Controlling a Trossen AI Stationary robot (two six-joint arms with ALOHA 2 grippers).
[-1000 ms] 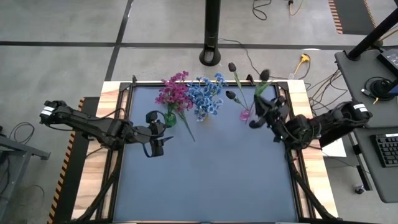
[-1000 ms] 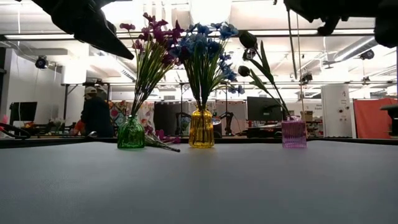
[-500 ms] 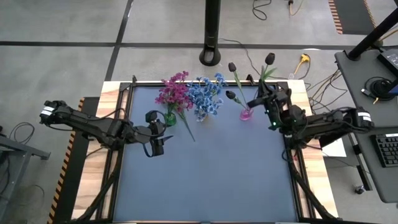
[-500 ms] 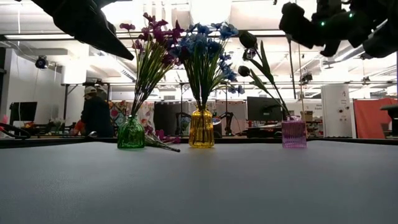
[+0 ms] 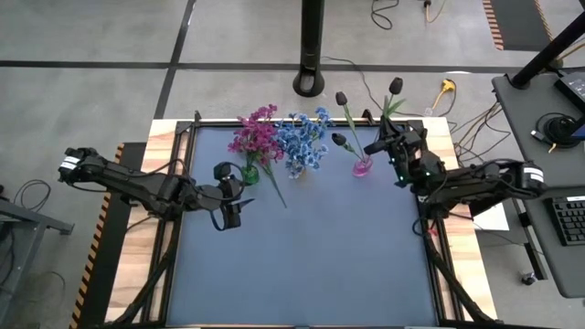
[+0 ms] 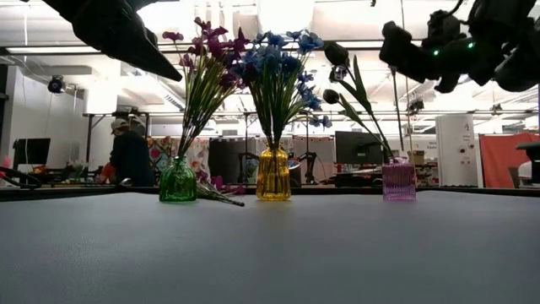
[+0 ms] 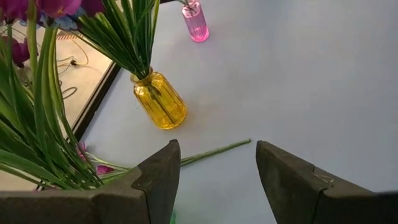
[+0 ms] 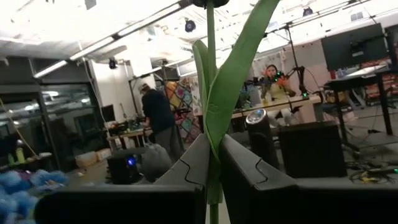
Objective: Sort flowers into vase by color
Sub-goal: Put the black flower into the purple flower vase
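high view: r gripper [image 5: 388,146] clamps tulip stem [image 8: 212,81]; l gripper [image 5: 233,194] jaws apart.

three vases [image 6: 272,175], three flower colours [image 5: 302,142], two grippers [image 5: 230,196].

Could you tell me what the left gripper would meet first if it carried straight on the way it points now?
Probably the loose stem lying on the mat just ahead of the open left gripper. The yellow vase stands beyond, off to one side, though depth is hard to judge.
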